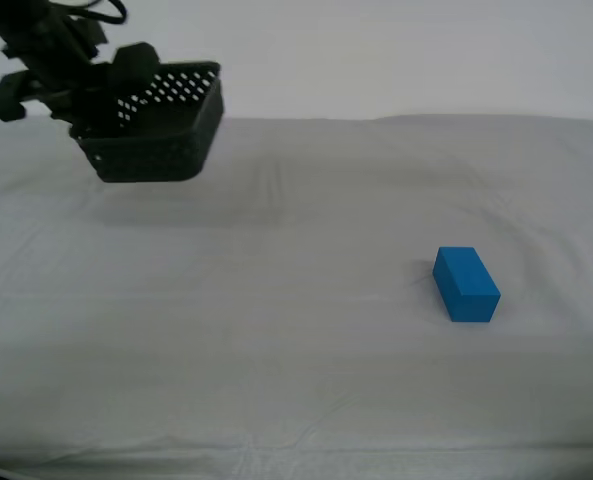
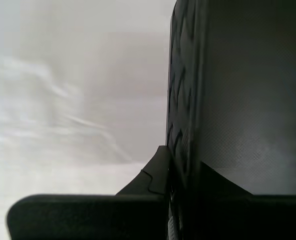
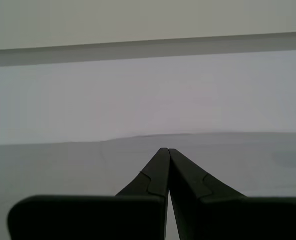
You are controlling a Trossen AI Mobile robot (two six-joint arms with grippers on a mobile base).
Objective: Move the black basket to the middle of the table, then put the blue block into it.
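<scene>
The black basket (image 1: pixel 161 125) hangs tilted in the air above the far part of the table (image 1: pixel 276 360), at the exterior view's left. My second gripper (image 1: pixel 111 95) is shut on its rim. In the second wrist view the basket's wall (image 2: pixel 237 100) fills the space at my second gripper (image 2: pixel 168 160). The blue block (image 1: pixel 466 285) lies on the cloth at the exterior view's right, far from the basket. My first gripper (image 3: pixel 166 152) is shut and empty over bare cloth and does not show in the exterior view.
The pale cloth (image 3: pixel 63 165) is slightly wrinkled. A plain light wall (image 1: pixel 396 50) stands behind the table's far edge. The table's near edge runs along the bottom of the exterior view.
</scene>
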